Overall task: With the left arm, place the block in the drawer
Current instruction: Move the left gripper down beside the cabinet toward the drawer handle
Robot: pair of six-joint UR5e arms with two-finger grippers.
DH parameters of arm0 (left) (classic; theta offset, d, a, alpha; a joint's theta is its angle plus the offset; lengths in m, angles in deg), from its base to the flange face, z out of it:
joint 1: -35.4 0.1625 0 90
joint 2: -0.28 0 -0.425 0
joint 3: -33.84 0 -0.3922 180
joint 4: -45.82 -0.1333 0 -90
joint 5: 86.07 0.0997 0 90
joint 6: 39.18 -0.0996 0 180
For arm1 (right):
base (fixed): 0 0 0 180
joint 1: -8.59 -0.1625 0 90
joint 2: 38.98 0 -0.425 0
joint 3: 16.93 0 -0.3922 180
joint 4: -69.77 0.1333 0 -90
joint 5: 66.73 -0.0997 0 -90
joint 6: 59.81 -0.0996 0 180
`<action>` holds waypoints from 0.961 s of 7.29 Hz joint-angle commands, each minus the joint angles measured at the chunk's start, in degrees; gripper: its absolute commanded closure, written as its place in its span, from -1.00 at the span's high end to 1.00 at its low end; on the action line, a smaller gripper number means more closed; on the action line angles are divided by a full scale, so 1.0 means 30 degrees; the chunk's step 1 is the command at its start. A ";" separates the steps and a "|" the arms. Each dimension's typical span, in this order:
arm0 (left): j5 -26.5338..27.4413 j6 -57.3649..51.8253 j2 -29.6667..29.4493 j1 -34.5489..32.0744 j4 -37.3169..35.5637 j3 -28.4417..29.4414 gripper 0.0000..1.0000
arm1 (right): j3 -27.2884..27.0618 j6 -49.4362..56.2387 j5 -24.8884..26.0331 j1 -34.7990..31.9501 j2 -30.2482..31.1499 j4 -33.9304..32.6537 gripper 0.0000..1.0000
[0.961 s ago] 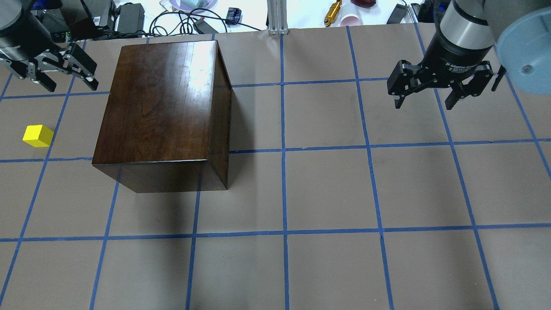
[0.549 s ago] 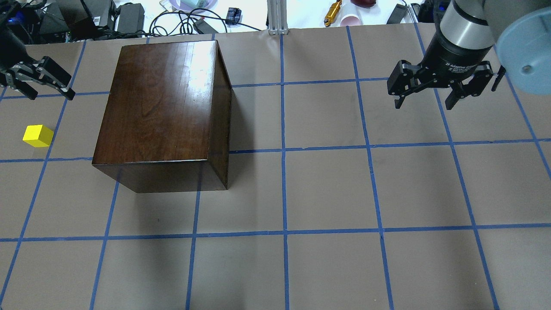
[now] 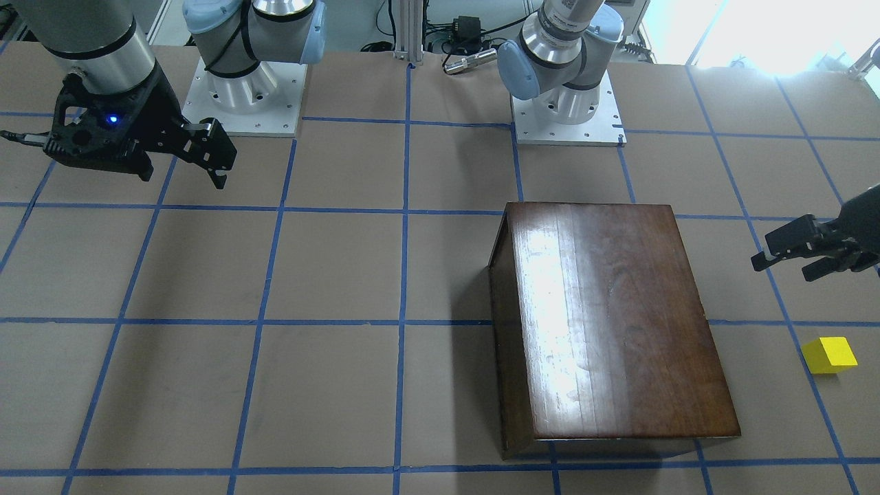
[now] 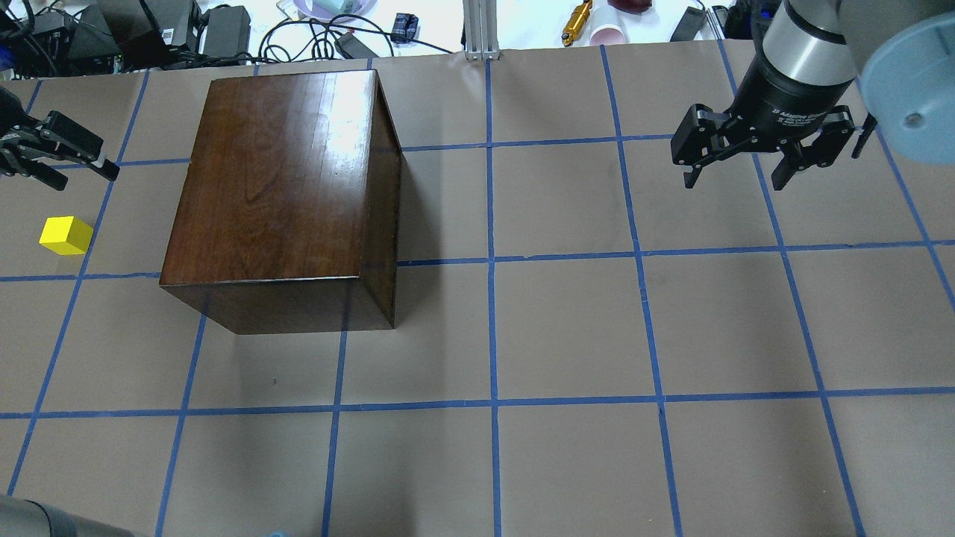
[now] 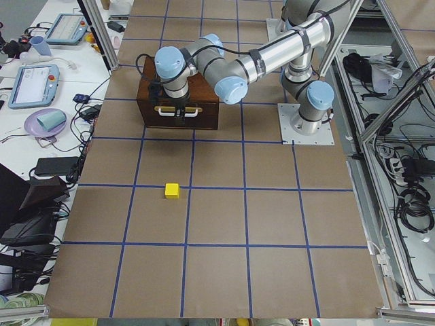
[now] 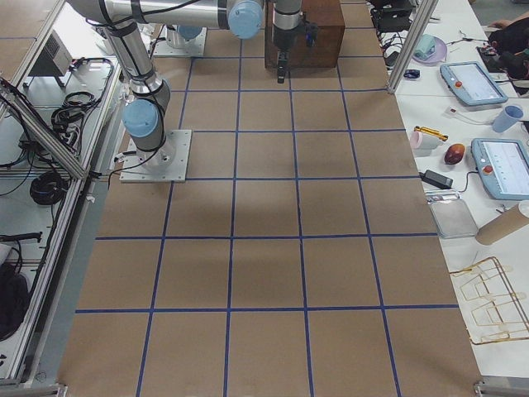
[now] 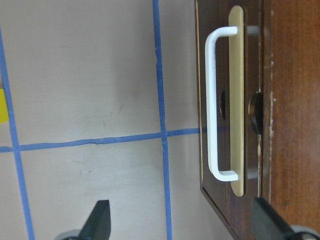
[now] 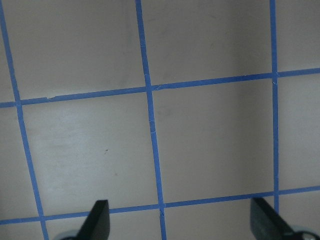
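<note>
The yellow block (image 4: pixel 66 236) lies on the table left of the dark-brown box (image 4: pixel 283 179); it also shows in the front-facing view (image 3: pixel 828 355) and the left side view (image 5: pixel 172 191). The drawer is shut. Its dark front panel with a pale handle (image 7: pixel 220 107) on a brass plate fills the right of the left wrist view. My left gripper (image 4: pixel 88 179) is open and empty. It hovers beside the box's handle side, pointing down at the table, beyond the block. It also shows in the front-facing view (image 3: pixel 782 269). My right gripper (image 4: pixel 735 179) is open and empty, far right.
Blue tape lines grid the brown table. Cables, chargers and cups (image 4: pixel 608 33) lie beyond the far table edge. The two arm bases (image 3: pixel 567 103) stand at the robot's side. The right wrist view shows only bare table (image 8: pixel 200 140).
My left gripper has moved left and lower, away from the box's far corner toward the table's left edge, and stays open. The block, box and right arm have not moved.
</note>
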 commanded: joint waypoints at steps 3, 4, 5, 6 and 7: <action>-0.1697 -0.0432 -0.1779 0.0397 -0.0092 0.0001 1.00 | 0.0000 0.0000 -0.0017 0.0000 0.0000 0.0000 1.00; -0.2771 -0.0432 -0.2073 0.0397 -0.0034 -0.0116 1.00 | 0.0000 0.0000 -0.0017 0.0000 0.0000 0.0000 1.00; -0.3275 -0.0432 -0.2221 0.0397 -0.0120 -0.0668 1.00 | 0.0000 0.0000 -0.0017 0.0000 0.0000 0.0000 1.00; -0.3309 -0.0432 -0.2367 0.0397 -0.0411 -0.0963 1.00 | 0.0000 0.0000 -0.0017 0.0000 0.0000 0.0000 1.00; -0.3309 -0.0403 -0.2543 0.0397 -0.0588 -0.0995 1.00 | 0.0000 0.0000 0.0012 0.0000 0.0000 0.0000 1.00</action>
